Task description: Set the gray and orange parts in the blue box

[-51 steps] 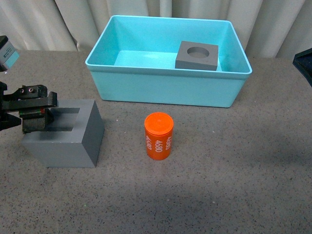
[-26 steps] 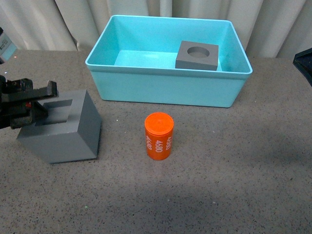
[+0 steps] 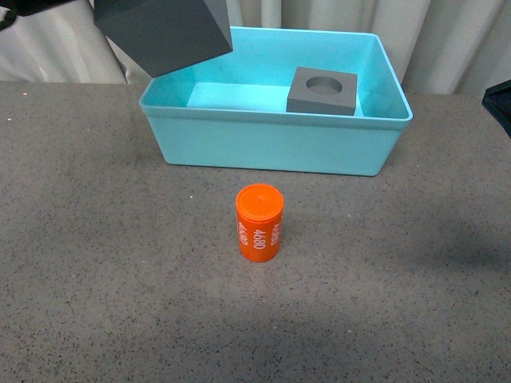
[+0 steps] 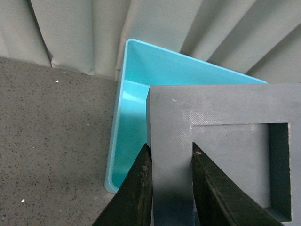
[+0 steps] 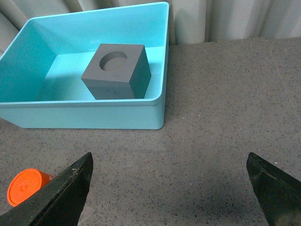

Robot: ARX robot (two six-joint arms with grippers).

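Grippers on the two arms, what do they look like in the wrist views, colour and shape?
The left gripper has two matte black fingers, broad at the base and narrowing to rounded tips, with flat inner faces. The right gripper looks the same: black wedge-shaped fingers tapering to blunt points. No cables, markings or labels show on either.

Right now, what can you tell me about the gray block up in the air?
It is a matte gray cube with sharp edges and a square recess in one face. The left gripper pinches one wall of that recess, one finger inside, one outside. The cube hangs tilted in the air at the left end of the blue box, touching only the gripper.
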